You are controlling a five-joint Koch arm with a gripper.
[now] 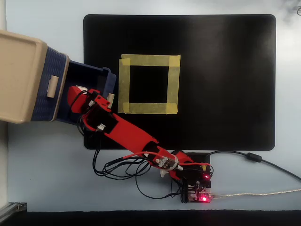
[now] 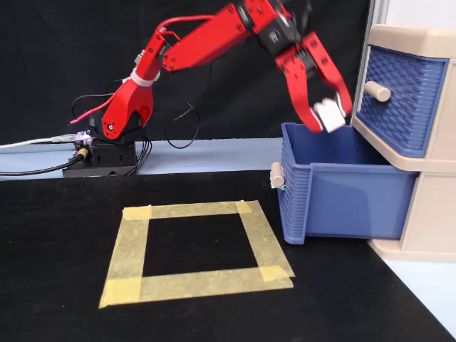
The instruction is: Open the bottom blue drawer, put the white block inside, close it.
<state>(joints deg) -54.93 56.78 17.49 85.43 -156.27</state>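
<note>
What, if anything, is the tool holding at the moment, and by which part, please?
The tool holds the white block, pinched by its sides between the red fingertips, over the pulled-out bottom blue drawer.

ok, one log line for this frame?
red gripper: shut on tiny white block | dark blue bottom drawer: open | block: above drawer, not released

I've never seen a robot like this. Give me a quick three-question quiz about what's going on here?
1. True or false: the bottom drawer is pulled open.
2. What does the hand hold? A) white block B) drawer handle C) tape
3. Fill in: the yellow tape on the black mat forms a ____.

Key: 1 true; 2 A, held above the open drawer; 3 square.
</note>
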